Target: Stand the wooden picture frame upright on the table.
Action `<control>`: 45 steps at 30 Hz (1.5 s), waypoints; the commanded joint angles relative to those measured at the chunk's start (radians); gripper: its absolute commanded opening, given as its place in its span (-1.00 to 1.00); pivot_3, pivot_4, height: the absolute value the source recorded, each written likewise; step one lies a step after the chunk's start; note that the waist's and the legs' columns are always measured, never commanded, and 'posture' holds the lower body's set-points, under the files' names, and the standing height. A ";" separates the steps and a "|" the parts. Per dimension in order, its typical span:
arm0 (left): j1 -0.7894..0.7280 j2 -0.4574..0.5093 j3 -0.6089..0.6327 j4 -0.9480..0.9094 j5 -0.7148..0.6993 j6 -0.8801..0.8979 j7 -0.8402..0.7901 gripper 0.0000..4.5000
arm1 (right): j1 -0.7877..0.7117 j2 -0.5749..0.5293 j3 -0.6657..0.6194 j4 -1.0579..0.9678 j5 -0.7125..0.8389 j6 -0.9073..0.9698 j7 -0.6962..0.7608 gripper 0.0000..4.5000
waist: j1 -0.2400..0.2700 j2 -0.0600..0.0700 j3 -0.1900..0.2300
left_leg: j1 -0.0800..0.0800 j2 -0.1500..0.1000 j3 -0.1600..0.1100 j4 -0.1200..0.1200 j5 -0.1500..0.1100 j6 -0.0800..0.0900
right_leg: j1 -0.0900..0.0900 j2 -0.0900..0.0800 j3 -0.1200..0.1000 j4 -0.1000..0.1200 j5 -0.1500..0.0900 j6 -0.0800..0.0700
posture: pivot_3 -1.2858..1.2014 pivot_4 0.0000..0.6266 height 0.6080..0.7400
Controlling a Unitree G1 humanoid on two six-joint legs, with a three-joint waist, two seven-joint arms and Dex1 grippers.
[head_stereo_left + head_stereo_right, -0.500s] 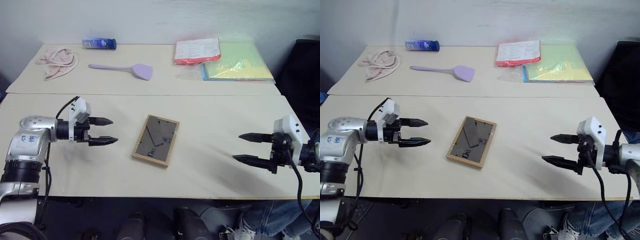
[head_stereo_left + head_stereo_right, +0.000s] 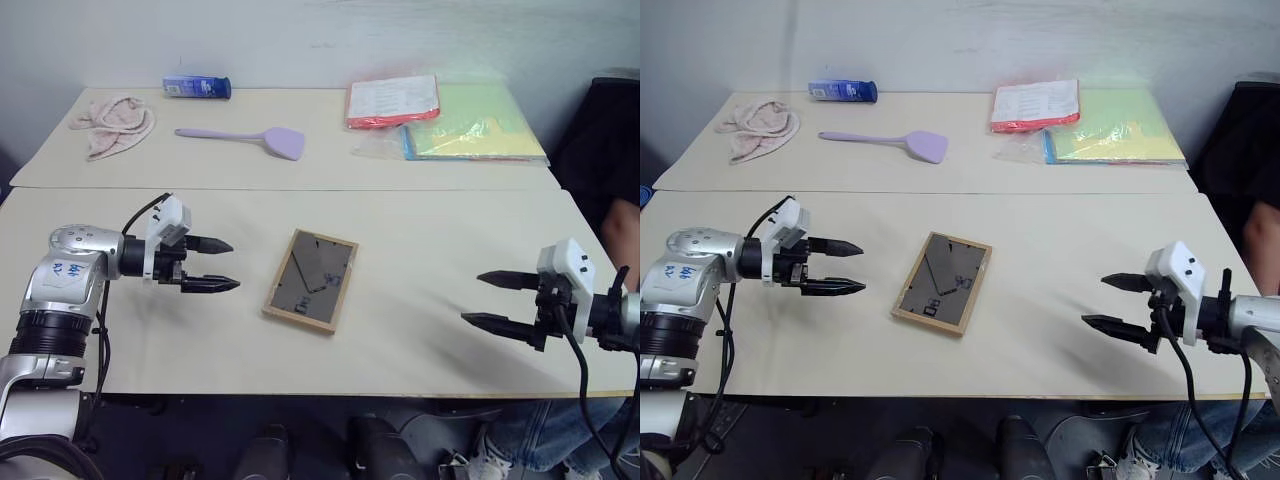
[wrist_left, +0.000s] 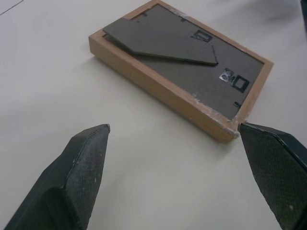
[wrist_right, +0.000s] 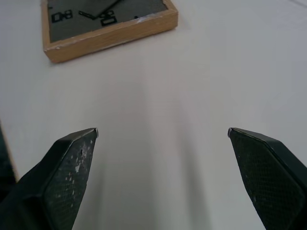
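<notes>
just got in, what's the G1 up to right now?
It's meant to stand the wooden picture frame upright. The frame lies flat, back panel up, mid-table, untouched. The left gripper hovers beside it on one side and the right gripper farther off on the other, both open and empty.

Near counter [image 2: 440, 345]: pale beige, smooth, spanned the lower half of the head views.
On it: wooden picture frame [image 2: 312, 279] lay flat at centre, dark grey back panel and stand upward.
Far counter [image 2: 330, 165]: like beige, butted against the near one, upper half.
On it: pink towel [image 2: 113, 122] upper left; blue packet [image 2: 197, 87]; purple spatula [image 2: 245, 138]; red folder [image 2: 393, 100] and yellow folder [image 2: 480, 130] upper right.
</notes>
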 commanded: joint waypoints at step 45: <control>-0.135 -0.354 -0.167 -0.027 -0.209 1.138 0.296 0.90 | -0.364 0.367 0.553 0.188 -0.529 -0.328 -0.064 -1.00 | -0.015 0.001 -0.003 | -0.003 -0.002 -0.002 0.004 0.004 -0.007 | -0.001 0.000 -0.001 0.006 0.000 0.001 | 0.03 -0.52 1.00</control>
